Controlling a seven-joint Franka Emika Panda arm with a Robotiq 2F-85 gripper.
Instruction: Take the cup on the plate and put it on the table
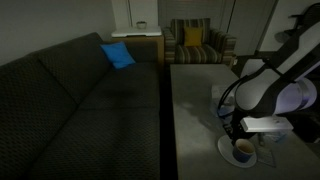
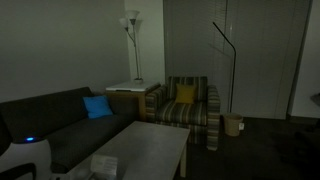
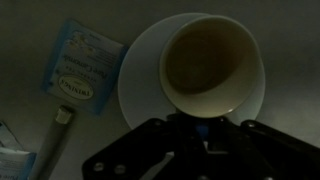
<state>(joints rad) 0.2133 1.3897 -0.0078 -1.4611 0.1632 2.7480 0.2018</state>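
Observation:
The cup (image 3: 210, 60), pale-rimmed with a dark brownish inside, stands on the small white plate (image 3: 140, 75) and fills the wrist view. In an exterior view the cup (image 1: 243, 149) and plate (image 1: 224, 150) sit at the near right end of the grey table (image 1: 195, 100). My gripper (image 1: 240, 132) holds the cup by its rim. In the wrist view the gripper (image 3: 205, 122) is a dark shape at the bottom edge, right against the cup's near rim. Its linkages look closed together and the cup is held; the fingertips are lost in the dark.
A white-blue packet (image 3: 85, 60) and a clear tube-like object (image 3: 55, 140) lie on the table beside the plate. A dark sofa (image 1: 70, 110) with a blue cushion (image 1: 118, 55) runs along the table. A striped armchair (image 1: 195, 42) stands at the far end.

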